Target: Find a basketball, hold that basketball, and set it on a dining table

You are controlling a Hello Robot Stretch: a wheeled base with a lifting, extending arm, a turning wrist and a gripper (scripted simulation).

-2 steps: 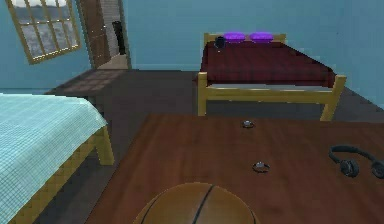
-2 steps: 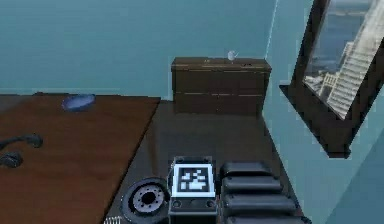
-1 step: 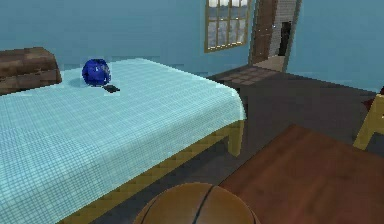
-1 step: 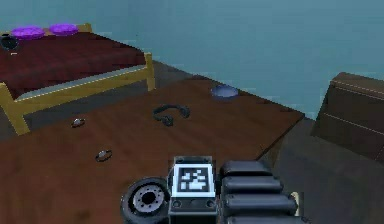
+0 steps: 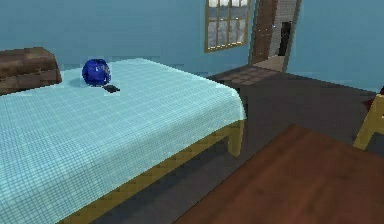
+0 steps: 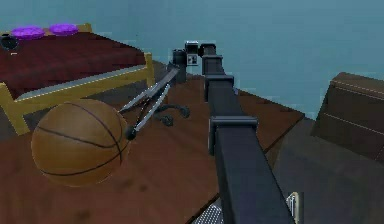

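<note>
Though holding the round orange-brown rubber basketball [image 6: 80, 142] clear of the dark grey floor [image 6: 165, 175] at the far end of the end effector [image 6: 127, 120] (finger state untellable), yet to reach a dining bench and set it down.

Yellow furniture [image 5: 372, 122] cut off at forward view's right edge; small dark obj [image 5: 110, 89] on bed [image 5: 120, 130] too small to ID.

A pale blue checked bed [image 5: 110, 130] carries a blue round thing [image 5: 96, 70] just beside a small dark flat thing [image 5: 110, 89]. Off to the side, purple pillows [image 6: 45, 31] lie on a dark red bed [image 6: 80, 55].
</note>
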